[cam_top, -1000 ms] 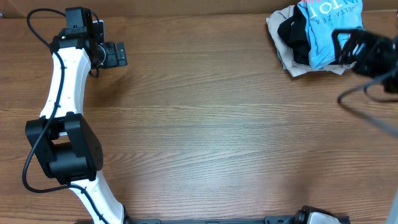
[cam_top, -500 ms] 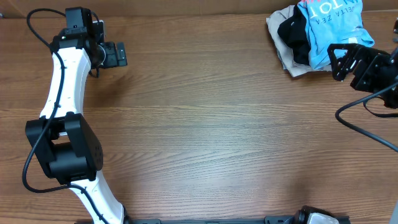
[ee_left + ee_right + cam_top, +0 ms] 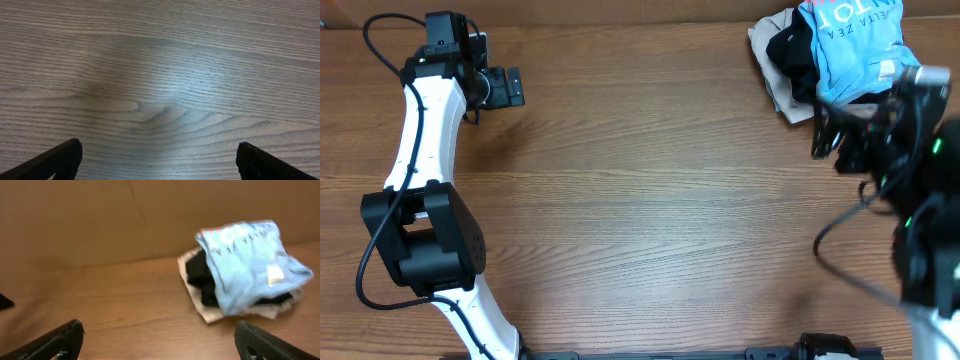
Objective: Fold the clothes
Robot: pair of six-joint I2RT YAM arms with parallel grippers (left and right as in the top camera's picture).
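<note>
Wood-grain tabletop [image 3: 650, 200] from overhead: a crumpled light sky-blue cotton T-shirt [image 3: 850, 45] with white and red-orange lettering lies at one o'clock, heaped over a black garment [image 3: 790, 50] and a beige garment [image 3: 775, 90]. At two o'clock the right gripper [image 3: 826, 128], jaws spread wide and empty, hangs near the pile, the shirt ahead of its fingers. The left gripper [image 3: 516, 87], at ten o'clock, likewise gapes over bare wood
</note>
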